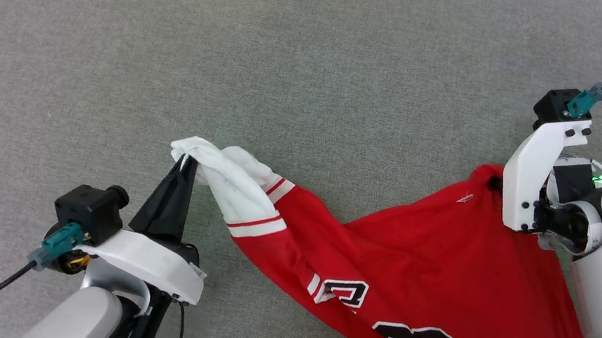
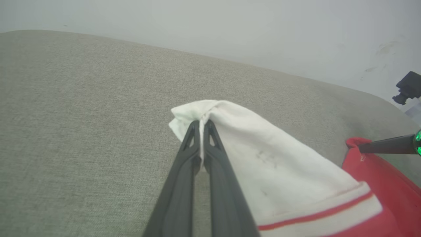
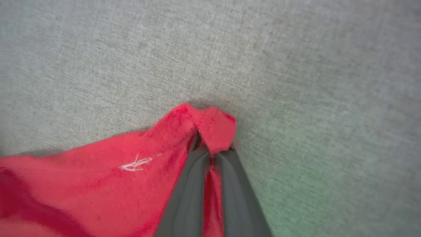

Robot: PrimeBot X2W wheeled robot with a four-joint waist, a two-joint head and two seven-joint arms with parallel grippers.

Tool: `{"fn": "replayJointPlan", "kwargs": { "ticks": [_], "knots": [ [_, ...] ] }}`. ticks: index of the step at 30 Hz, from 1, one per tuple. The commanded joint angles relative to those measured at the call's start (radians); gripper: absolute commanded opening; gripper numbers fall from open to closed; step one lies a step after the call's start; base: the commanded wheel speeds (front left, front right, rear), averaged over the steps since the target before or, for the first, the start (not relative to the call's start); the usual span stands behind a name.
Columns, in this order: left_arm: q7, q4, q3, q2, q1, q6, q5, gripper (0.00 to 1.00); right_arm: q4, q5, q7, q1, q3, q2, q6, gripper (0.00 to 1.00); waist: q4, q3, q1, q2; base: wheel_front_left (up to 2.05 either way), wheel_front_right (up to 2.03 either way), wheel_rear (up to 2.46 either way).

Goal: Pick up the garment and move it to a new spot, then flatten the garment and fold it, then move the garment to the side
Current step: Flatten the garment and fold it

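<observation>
The left gripper (image 2: 201,123) is nearest, its fingers pinched together on the white sleeve (image 2: 263,158) tip. The right gripper (image 3: 212,148) is clamped on a red corner. The garment (image 1: 426,262) spreads between them over the grey cushion (image 1: 292,49) (soft, light, likely to sag), so its corners look like the best holds. Both forearms flank the garment.

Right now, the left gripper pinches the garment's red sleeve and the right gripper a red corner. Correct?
No. The left wrist view shows the left gripper pinching a white sleeve, not red. The right gripper does pinch a red corner of the garment.
</observation>
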Motion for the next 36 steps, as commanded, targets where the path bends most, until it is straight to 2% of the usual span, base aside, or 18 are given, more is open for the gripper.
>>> {"fn": "replayJointPlan", "kwargs": {
  "ticks": [1, 5, 11, 15, 21, 26, 31, 36],
  "knots": [
    [-0.009, 0.004, 0.009, 0.006, -0.013, -0.003, -0.002, 0.00, 0.031, 0.010, -0.030, 0.043, 0.022, 0.025, 0.000, 0.00, -0.006, -0.007, -0.0001, 0.0000, 0.00, 0.00, 0.00],
    [-0.012, 0.016, 0.029, 0.017, -0.016, 0.001, -0.009, 0.00, -0.017, -0.006, -0.167, 0.037, -0.004, 0.015, 0.000, 0.00, -0.025, -0.042, -0.0001, 0.0000, 0.00, 0.00, 0.00],
    [-0.007, 0.045, 0.063, 0.049, -0.045, -0.010, -0.021, 0.00, -0.044, -0.025, -0.316, 0.075, -0.037, 0.023, 0.000, 0.00, -0.071, -0.125, -0.0001, 0.0000, 0.00, 0.00, 0.00],
    [0.014, 0.081, 0.072, 0.063, -0.098, -0.031, -0.026, 0.00, -0.042, -0.033, -0.372, 0.089, -0.045, 0.030, 0.000, 0.00, -0.103, -0.183, -0.0001, 0.0000, 0.00, 0.00, 0.00],
    [0.060, 0.172, 0.066, 0.048, -0.220, -0.082, -0.043, 0.00, -0.032, -0.054, -0.457, 0.069, -0.069, 0.043, 0.000, 0.00, -0.129, -0.241, -0.0001, 0.0000, 0.00, 0.00, 0.00],
    [0.098, 0.281, 0.053, 0.029, -0.375, -0.141, -0.037, 0.00, -0.024, -0.079, -0.510, 0.006, -0.100, 0.049, 0.000, 0.00, -0.141, -0.235, -0.0001, 0.0000, 0.00, 0.00, 0.00],
    [0.120, 0.414, 0.048, 0.012, -0.578, -0.196, -0.014, 0.00, 0.000, -0.099, -0.556, -0.122, -0.129, 0.051, 0.000, 0.00, -0.155, -0.185, -0.0001, 0.0000, 0.00, 0.00, 0.00],
    [0.100, 0.534, 0.058, -0.002, -0.808, -0.219, 0.036, 0.00, 0.035, -0.121, -0.620, -0.296, -0.157, 0.049, 0.000, 0.00, -0.167, -0.108, -0.0001, 0.0000, 0.00, 0.00, 0.00]
  ]
}}
